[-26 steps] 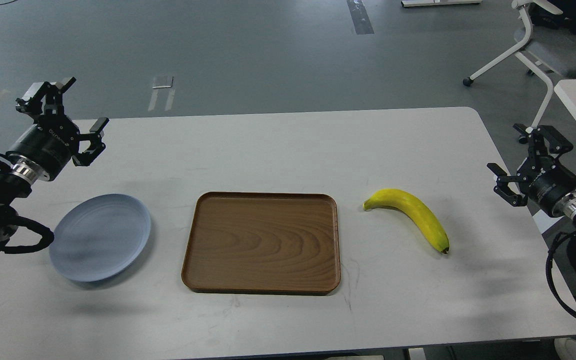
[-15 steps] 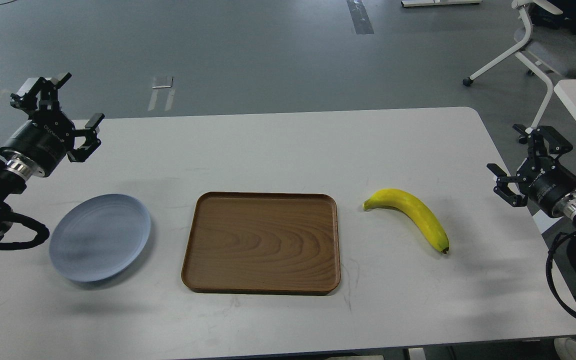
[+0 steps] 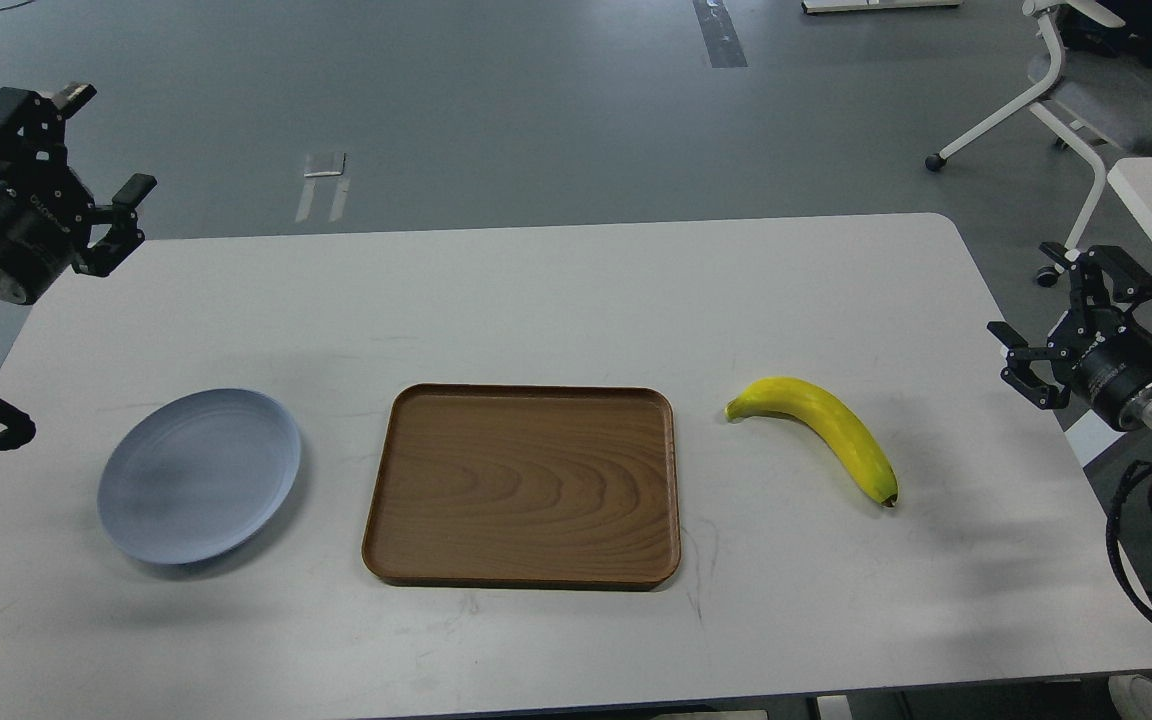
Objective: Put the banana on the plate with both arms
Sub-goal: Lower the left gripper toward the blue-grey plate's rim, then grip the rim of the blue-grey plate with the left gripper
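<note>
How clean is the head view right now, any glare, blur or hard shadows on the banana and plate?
Head view: sharp and evenly lit, no glare. The banana casts a soft shadow on the table; the plate shows a faint dark smudge and a soft shadow along its near edge. Both hands, left and right, look crisp.

Small white lettering is seen on the black body of the left gripper [image 3: 61, 150], but it is too small and tilted to be read. A similar faint mark on the right gripper [image 3: 1071, 320] is equally illegible. No other text, number or sign is shown.
</note>
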Controlling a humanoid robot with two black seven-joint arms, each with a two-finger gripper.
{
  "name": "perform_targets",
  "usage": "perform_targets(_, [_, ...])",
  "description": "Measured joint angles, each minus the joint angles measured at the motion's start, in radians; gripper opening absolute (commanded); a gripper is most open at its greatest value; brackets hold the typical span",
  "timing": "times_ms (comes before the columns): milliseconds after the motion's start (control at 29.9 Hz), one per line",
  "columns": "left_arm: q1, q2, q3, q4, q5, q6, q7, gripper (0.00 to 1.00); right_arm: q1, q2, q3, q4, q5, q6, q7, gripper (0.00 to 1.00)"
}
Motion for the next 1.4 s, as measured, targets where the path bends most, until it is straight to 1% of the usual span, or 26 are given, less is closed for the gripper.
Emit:
perform_targets(67, [-0.006,0.047,-0.001,-0.061,0.139,0.0,0.0,0.99,0.001,-0.001,0.0,0.0,0.0,0.0,0.0,1.0])
perform_targets(234, [-0.009,0.164,-0.008,-0.26,0.476,0.0,0.0,0.99,0.002,-0.014,-0.001,0.001,0.0,0.0,0.0,1.0])
perform_targets(334, [-0.008,0.215,-0.004,-0.366,0.702,0.0,0.0,0.99,0.001,-0.016,-0.002,0.001,0.0,0.0,0.0,1.0])
perform_targets(434, [0.006,0.239,0.008,-0.428,0.979,0.0,0.0,0.99,0.001,-0.017,-0.002,0.001,0.0,0.0,0.0,1.0])
perform_targets(501, [0.025,0.247,0.022,-0.441,1.151,0.002,0.0,0.99,0.001,-0.017,-0.002,0.001,0.0,0.0,0.0,1.0])
perform_targets(568, [0.05,0.251,0.049,-0.439,1.296,0.037,0.0,0.99,0.001,-0.017,-0.002,0.001,-0.001,0.0,0.0,1.0])
perform_targets(668, [0.06,0.254,0.1,-0.409,1.395,0.093,0.0,0.99,0.003,-0.017,-0.001,0.0,-0.001,0.0,0.0,1.0])
perform_targets(769, [0.062,0.241,0.158,-0.335,1.418,0.117,0.0,0.99,0.004,-0.017,-0.001,-0.001,-0.002,0.0,0.0,1.0])
perform_targets(969, [0.088,0.225,0.198,-0.193,1.404,0.167,0.0,0.98,0.001,-0.015,-0.001,-0.001,-0.002,0.0,0.0,1.0])
perform_targets(1103, [0.105,0.195,0.205,-0.141,1.373,0.185,0.0,0.97,0.001,-0.011,-0.001,-0.002,-0.003,0.0,0.0,1.0])
perform_targets(1237, [0.129,0.183,0.206,-0.117,1.356,0.188,0.0,0.95,-0.001,-0.008,-0.001,-0.002,-0.003,0.0,0.0,1.0])
perform_targets(1303, [0.139,0.179,0.206,-0.111,1.355,0.188,0.0,0.92,-0.001,-0.007,-0.001,-0.003,-0.003,0.0,0.0,1.0])
perform_targets(1370, [0.148,0.169,0.206,-0.096,1.354,0.188,0.0,0.91,0.0,-0.007,-0.002,-0.003,-0.003,0.0,0.0,1.0])
perform_targets(1404, [0.15,0.164,0.206,-0.088,1.354,0.188,0.0,0.89,0.0,-0.007,-0.002,-0.003,-0.003,0.0,0.0,1.0])
